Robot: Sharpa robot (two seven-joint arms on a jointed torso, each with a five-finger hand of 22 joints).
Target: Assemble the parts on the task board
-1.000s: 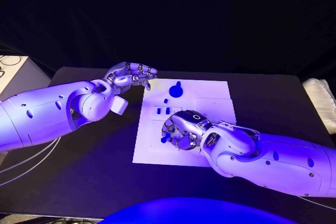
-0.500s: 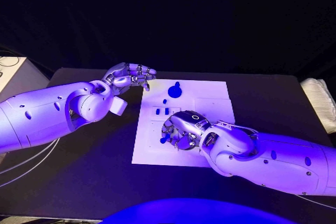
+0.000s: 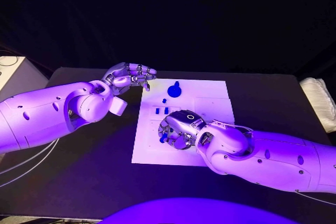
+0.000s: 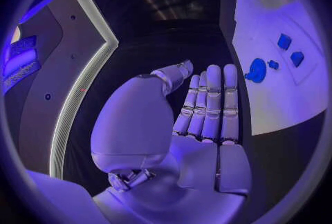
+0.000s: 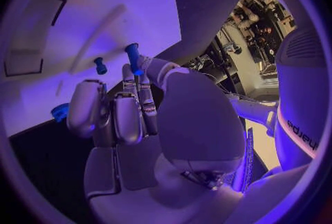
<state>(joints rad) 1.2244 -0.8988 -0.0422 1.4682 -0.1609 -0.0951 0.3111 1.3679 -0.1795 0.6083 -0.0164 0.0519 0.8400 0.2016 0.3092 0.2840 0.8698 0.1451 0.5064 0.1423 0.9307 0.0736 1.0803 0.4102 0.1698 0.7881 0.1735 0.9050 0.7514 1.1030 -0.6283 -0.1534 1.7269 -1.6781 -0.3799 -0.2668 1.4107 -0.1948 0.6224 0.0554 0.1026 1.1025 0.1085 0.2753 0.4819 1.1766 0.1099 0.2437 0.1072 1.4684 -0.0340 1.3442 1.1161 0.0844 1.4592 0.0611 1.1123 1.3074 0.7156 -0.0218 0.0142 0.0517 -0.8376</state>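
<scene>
The white task board [image 3: 210,100] lies mid-table. On its far part stand a large round blue part [image 3: 174,90], a small blue peg [image 3: 164,100] and a row of small blue blocks [image 3: 162,110]. My right hand [image 3: 178,129] hovers over the board's near left area and pinches a slim blue peg [image 5: 131,58] between thumb and fingertip. Another small peg [image 5: 101,65] stands on the board just beyond it. My left hand [image 3: 129,76] hangs above the table off the board's far left corner and holds nothing. Its fingers [image 4: 211,102] lie side by side. The round part [image 4: 257,69] and blocks [image 4: 284,41] lie beyond them.
A white bundle [image 3: 318,102] lies at the table's right edge. A pale box [image 3: 10,71] stands off the table's far left corner, and cables [image 3: 28,161] hang along the near left. Bare black tabletop [image 3: 91,151] surrounds the board.
My right hand has shifted slightly to the left over the board with the peg still in it. The left hand has stayed put.
</scene>
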